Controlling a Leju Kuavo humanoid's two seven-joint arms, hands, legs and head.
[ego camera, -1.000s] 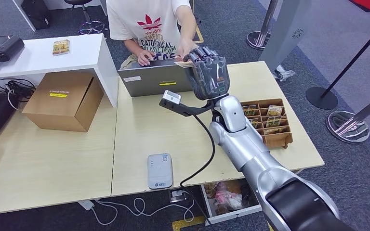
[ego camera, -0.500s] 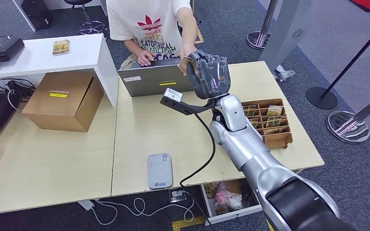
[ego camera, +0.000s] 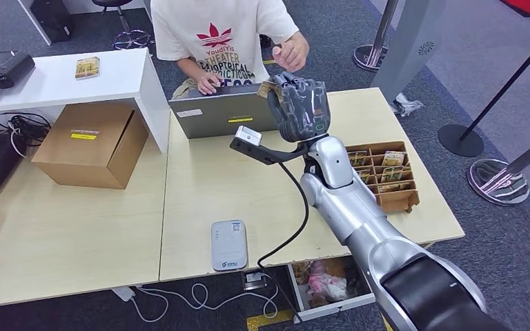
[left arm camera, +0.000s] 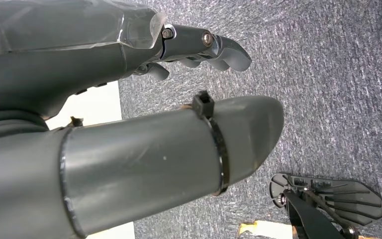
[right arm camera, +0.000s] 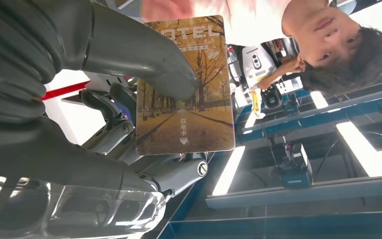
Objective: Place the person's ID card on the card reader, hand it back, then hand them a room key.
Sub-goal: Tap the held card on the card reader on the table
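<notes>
Pale wood-grain table (ego camera: 200, 186) on grey carpet: a flat grey card reader (ego camera: 229, 244) lies near its front edge, and the right hand (ego camera: 299, 105) is raised over the far edge. The left hand (left arm camera: 129, 124) hangs released above carpet. The right hand pinches the glossy room key (right arm camera: 185, 84), printed "OTEL".
</notes>
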